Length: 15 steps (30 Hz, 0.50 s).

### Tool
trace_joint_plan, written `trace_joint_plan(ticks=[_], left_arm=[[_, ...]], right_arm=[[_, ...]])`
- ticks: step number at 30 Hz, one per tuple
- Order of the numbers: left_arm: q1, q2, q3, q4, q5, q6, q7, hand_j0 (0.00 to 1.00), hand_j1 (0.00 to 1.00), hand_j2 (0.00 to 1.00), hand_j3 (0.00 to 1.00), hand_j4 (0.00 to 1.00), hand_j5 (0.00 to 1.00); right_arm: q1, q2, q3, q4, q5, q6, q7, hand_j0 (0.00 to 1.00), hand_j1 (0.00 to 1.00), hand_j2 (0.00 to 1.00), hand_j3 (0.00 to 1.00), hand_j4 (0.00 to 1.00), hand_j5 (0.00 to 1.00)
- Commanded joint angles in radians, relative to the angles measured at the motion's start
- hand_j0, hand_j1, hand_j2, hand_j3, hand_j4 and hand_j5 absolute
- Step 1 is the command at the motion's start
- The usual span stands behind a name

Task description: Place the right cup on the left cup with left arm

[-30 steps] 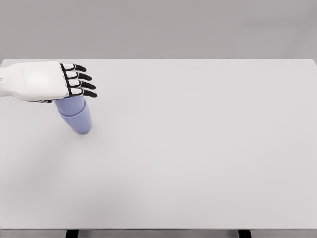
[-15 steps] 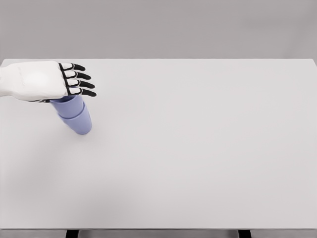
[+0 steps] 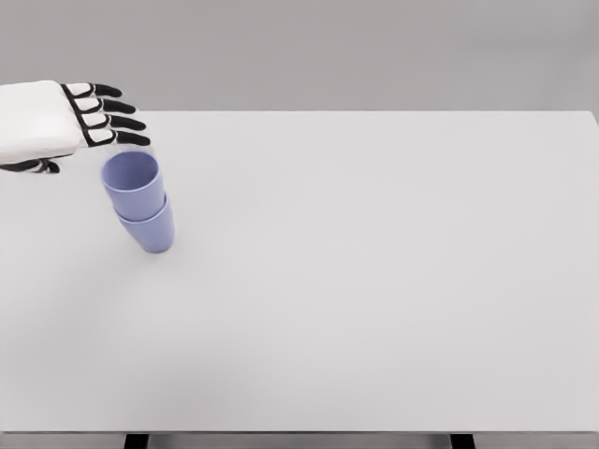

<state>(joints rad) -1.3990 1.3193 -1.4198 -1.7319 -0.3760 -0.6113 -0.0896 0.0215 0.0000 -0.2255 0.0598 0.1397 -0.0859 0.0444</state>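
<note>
Two light purple cups stand nested on the white table at the left: the upper cup [image 3: 132, 184] sits inside the lower cup [image 3: 150, 231], both upright. My left hand [image 3: 89, 117] hovers above and to the left of the stack, fingers [image 3: 120, 123] stretched out flat and holding nothing. It does not touch the cups. The right arm does not show.
The white table [image 3: 374, 281] spans nearly the whole view, with its front edge along the bottom and a grey wall behind it.
My left hand has lifted and drawn back to the upper left, uncovering the open mouth of the upper cup. The stacked cups have stayed in place.
</note>
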Motion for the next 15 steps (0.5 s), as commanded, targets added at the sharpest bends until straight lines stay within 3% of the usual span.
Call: trace_joint_plan(ticks=[1, 7, 9, 15], left_arm=[[0.002, 0.026, 0.039, 0.002, 0.029, 0.0, 0.001, 1.0, 1.0, 1.0, 1.0, 1.0, 1.0], [0.014, 0.035, 0.03, -0.002, 0.019, 0.0, -0.009, 1.0, 1.0, 1.0, 1.0, 1.0, 1.0], [0.049, 0.034, 0.041, -0.002, 0.015, 0.0, -0.009, 1.0, 1.0, 1.0, 1.0, 1.0, 1.0], [0.052, 0.029, 0.042, -0.002, 0.015, 0.0, -0.007, 1.0, 1.0, 1.0, 1.0, 1.0, 1.0]], right_arm=[[0.0, 0.0, 0.0, 0.0, 0.0, 0.0, 0.0, 1.0, 1.0, 1.0, 1.0, 1.0, 1.0], [0.0, 0.0, 0.0, 0.0, 0.0, 0.0, 0.0, 1.0, 1.0, 1.0, 1.0, 1.0, 1.0], [0.0, 0.0, 0.0, 0.0, 0.0, 0.0, 0.0, 1.0, 1.0, 1.0, 1.0, 1.0, 1.0], [0.0, 0.0, 0.0, 0.0, 0.0, 0.0, 0.0, 1.0, 1.0, 1.0, 1.0, 1.0, 1.0]])
